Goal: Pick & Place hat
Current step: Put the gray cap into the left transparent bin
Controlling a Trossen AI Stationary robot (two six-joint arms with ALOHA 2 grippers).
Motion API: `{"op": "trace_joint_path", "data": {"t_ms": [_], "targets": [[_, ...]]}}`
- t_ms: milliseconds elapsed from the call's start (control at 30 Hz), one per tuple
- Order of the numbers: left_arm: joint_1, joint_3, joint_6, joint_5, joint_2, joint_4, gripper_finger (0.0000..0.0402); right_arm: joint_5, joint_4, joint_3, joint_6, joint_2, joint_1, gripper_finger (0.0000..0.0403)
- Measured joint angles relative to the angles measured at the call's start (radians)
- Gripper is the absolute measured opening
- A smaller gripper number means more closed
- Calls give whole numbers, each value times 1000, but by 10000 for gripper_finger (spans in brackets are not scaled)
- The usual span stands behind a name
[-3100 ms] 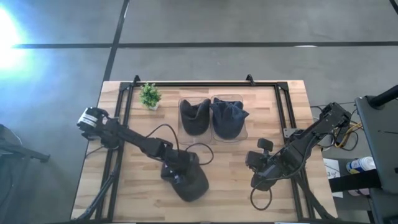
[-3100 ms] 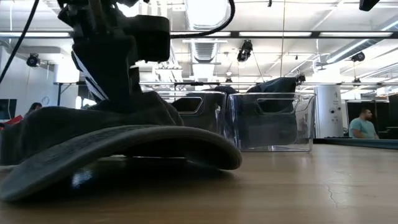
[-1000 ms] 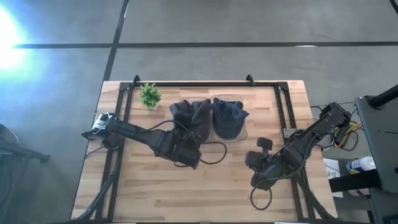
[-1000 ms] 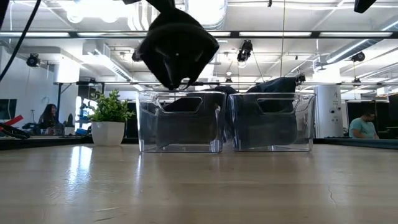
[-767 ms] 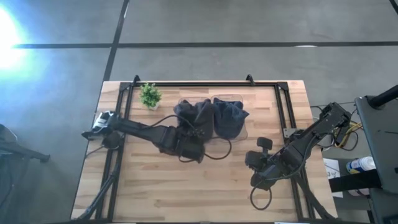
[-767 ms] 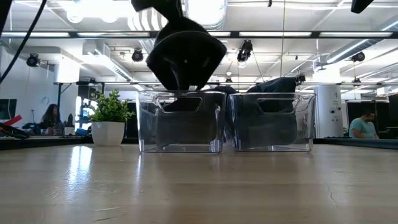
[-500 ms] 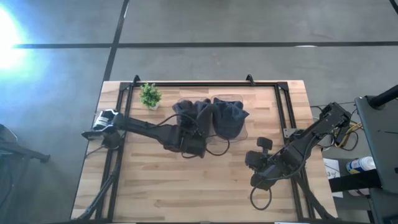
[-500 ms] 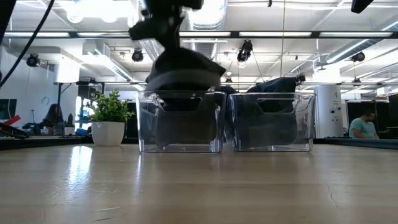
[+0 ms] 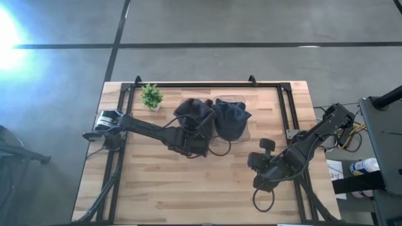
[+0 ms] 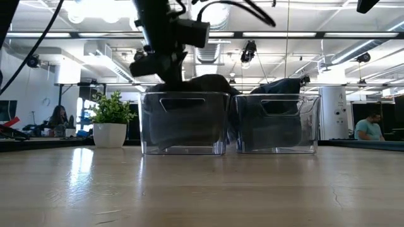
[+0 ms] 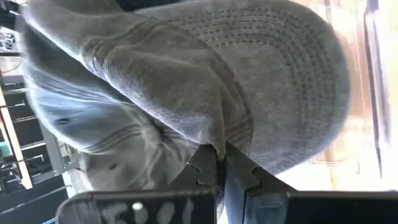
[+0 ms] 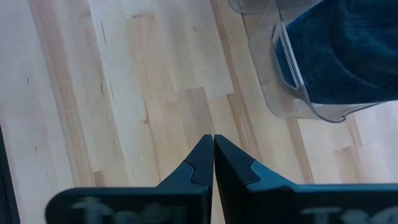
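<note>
The grey cap (image 9: 195, 112) sits on top of the left clear bin (image 10: 183, 126), its crown (image 10: 205, 82) rising above the rim, over a dark hat inside. My left gripper (image 9: 193, 130) stands at the bin's near side, shut on the cap (image 11: 186, 81); the low view shows it above the bin's near-left corner (image 10: 169, 77). A dark blue hat (image 9: 231, 118) fills the right bin (image 10: 274, 126). My right gripper (image 9: 267, 164) waits shut over the table's right side, touching nothing (image 12: 213, 149). My left gripper pinches a fold of the cap's grey cloth (image 11: 214, 140) between its two fingers, where the crown meets the stitched brim (image 11: 292, 81). It comes slanting down from the table's left side. The cap lies across the top of the left bin, its crown toward the far side.
A small potted plant (image 9: 151, 96) stands at the far left, beside the bins (image 10: 112, 116). A black frame (image 9: 207, 84) runs along the far edge and both sides. Bare wood (image 9: 207, 188) lies near of the bins. People sit in the room behind the table.
My left gripper has carried the cap from just near of the left bin toward the far edge and lowered it. The cap, which hung bunched above the bin's rim, has come down onto the bin and spread over the hat inside. The gripper stays shut on it.
</note>
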Motion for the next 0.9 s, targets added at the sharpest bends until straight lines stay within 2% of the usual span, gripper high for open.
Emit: {"op": "trace_joint_path", "data": {"t_ms": [200, 467, 900], "targets": [[10, -67, 0, -1, 0, 36, 6, -1, 1, 0, 3, 0, 0, 8], [10, -71, -3, -3, 0, 65, 42, -1, 2, 0, 2, 0, 0, 8], [14, 2, -9, 8, -19, 107, 142, -1, 4, 0, 6, 0, 0, 9]]}}
